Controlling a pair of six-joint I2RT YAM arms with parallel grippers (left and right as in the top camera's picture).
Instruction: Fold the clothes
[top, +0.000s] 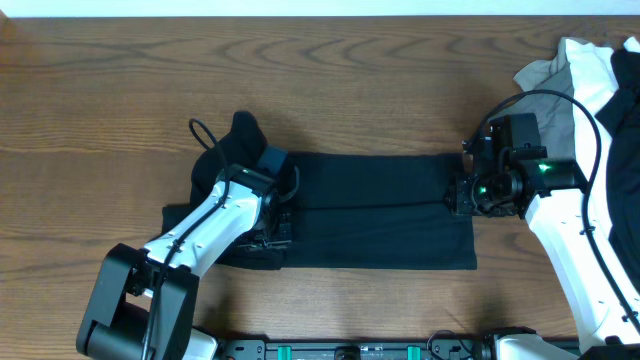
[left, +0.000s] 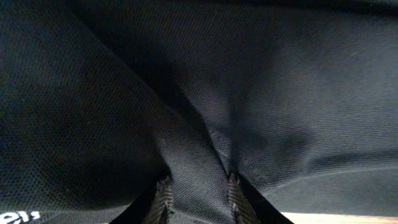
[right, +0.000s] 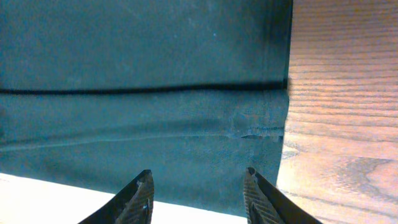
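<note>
A large black garment (top: 380, 210) lies flat in the middle of the table, folded into a long rectangle. Its left end is bunched up (top: 240, 135). My left gripper (top: 272, 228) is down on the left part and is part open around a raised fold of the black fabric (left: 198, 180), which fills the left wrist view. A bit of white lettering (left: 18, 216) shows at the lower left there. My right gripper (top: 462, 195) is open and empty, and hovers over the garment's right edge (right: 199, 186). The stacked folded layers (right: 155, 62) show in the right wrist view.
A pile of other clothes, white, grey and black (top: 590, 70), lies at the far right back corner, beside my right arm. Bare wooden table (top: 100, 100) surrounds the black garment, and also shows in the right wrist view (right: 342, 93).
</note>
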